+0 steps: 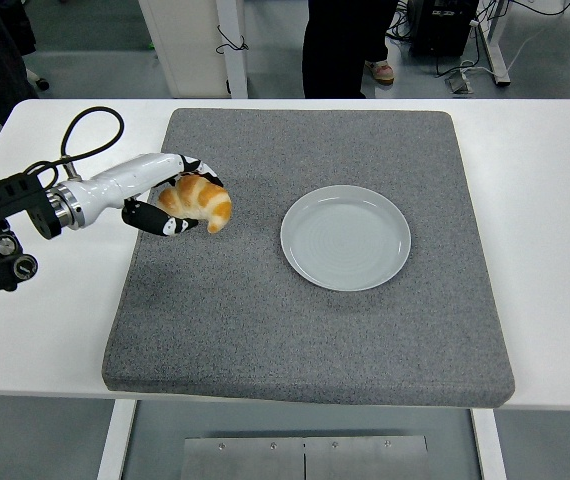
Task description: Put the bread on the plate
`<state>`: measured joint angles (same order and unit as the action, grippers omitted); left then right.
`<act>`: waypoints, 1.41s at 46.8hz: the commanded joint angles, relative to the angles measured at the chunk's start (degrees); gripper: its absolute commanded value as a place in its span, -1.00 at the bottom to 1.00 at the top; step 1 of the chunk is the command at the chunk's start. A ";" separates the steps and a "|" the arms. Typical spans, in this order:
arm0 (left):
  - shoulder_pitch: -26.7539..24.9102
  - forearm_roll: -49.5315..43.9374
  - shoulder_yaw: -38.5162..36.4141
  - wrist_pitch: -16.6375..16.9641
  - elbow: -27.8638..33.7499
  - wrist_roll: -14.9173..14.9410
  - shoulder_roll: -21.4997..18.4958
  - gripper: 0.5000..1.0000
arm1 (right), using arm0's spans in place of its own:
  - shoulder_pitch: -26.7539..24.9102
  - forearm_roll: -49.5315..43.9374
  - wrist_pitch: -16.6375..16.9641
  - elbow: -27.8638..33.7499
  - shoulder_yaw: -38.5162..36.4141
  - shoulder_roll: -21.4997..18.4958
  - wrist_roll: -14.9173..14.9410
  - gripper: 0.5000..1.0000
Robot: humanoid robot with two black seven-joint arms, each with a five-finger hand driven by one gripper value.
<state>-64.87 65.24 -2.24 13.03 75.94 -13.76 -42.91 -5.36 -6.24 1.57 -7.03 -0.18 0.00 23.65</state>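
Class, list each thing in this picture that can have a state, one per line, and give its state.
Croissant: gripped, off the plate.
Left robot hand: shut on the croissant, over the mat's left part.
Plate: empty, upright on the mat.
Grey mat: flat on the white table.
Right robot hand: not in view.

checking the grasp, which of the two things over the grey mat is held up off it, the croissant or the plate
The croissant: the left hand has its fingers closed around it near the mat's left edge. The empty plate lies flat on the mat, untouched, right of centre.

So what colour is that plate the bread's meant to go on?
Pale grey-white, plain, with faint rings. The plate shows clearly in the head view.
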 commanded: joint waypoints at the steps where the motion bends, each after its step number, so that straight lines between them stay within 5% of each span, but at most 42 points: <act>1: -1.57 0.07 1.00 -1.43 -0.01 -0.12 -0.85 -1.00 | 0.00 0.00 0.01 0.00 0.00 0.00 0.00 1.00; 37: -9.40 -2.57 13.22 -15.40 -4.40 -1.26 -2.00 -0.88 | 0.00 0.00 0.01 0.00 0.00 0.00 0.00 1.00; 45: -9.31 -4.85 14.81 -20.06 -9.49 -3.99 1.77 -0.85 | 0.00 0.00 -0.07 0.00 0.00 0.00 0.00 1.00; 54: -8.78 -5.38 15.59 -22.17 -17.67 -5.83 10.56 -0.75 | 0.00 0.00 0.01 0.00 0.00 0.00 0.00 1.00; 66: -6.85 -5.29 18.94 -25.34 -18.73 -9.00 16.02 -0.71 | 0.00 0.00 -0.07 0.00 0.00 0.00 0.00 1.00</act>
<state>-72.16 59.87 16.31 -12.00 57.20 -22.04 -27.68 -5.37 -6.24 1.55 -7.03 -0.17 0.00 23.63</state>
